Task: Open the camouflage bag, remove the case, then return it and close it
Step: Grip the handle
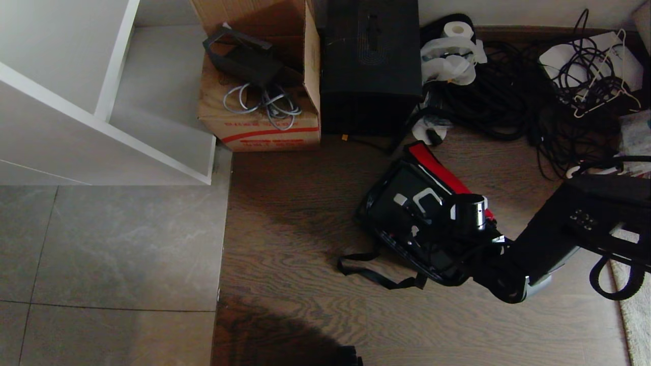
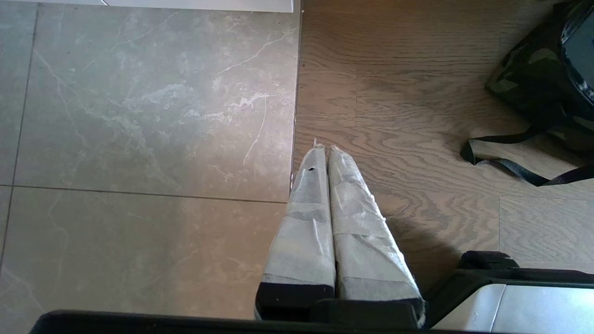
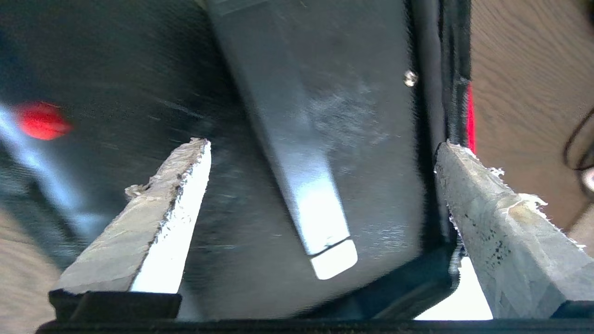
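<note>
I've got my right gripper [image 3: 320, 185] spread wide just above the case [image 1: 407, 208], which sits in the open camouflage bag [image 2: 529, 83] on the floor (lid flopped back, red lining up), so its handle [image 3: 287, 139] is reachable.

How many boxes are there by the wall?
2: a brown cardboard box with cables on it, and a taller black box right beside it. More could hide under the cable pile.
</note>
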Robot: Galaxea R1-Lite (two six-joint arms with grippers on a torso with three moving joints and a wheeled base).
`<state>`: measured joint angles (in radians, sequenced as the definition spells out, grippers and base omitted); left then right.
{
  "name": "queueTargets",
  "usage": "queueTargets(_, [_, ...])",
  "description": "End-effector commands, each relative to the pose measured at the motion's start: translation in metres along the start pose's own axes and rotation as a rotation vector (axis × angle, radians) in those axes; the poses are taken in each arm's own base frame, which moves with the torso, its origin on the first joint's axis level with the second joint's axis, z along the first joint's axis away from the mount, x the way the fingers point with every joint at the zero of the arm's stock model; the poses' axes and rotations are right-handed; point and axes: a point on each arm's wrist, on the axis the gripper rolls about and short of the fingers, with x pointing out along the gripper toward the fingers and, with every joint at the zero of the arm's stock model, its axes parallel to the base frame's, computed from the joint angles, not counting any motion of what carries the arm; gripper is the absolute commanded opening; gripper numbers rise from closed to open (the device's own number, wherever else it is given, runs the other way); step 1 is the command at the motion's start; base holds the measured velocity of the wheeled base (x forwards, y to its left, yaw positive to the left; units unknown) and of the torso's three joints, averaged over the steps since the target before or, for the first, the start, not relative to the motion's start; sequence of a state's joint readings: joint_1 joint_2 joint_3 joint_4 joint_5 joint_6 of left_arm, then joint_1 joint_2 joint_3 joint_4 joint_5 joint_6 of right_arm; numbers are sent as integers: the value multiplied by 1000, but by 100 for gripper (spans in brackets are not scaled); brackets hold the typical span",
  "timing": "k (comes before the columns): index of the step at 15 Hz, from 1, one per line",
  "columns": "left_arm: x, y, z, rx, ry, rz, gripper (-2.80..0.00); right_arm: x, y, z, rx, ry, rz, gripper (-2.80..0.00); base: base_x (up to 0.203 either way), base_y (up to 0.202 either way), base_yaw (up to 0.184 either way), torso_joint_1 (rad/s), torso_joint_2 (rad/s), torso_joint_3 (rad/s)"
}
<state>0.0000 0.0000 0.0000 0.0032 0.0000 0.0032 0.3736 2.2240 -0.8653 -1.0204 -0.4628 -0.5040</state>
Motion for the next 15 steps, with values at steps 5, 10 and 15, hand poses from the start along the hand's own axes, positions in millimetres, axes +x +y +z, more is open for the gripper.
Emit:
queueTargets(5, [0,0,0,0,1,0,-280,27,-14,-11,-7,27,-64,0,0,0,0,0,0,0])
queueTargets(10, [0,0,0,0,1,0,-280,43,-43,5,19,-48,-169,0,0,0,0,0,0,0])
queueTargets(15, [0,0,0,0,1,0,-280,56,-61,11,11,-78,-234,0,0,0,0,0,0,0])
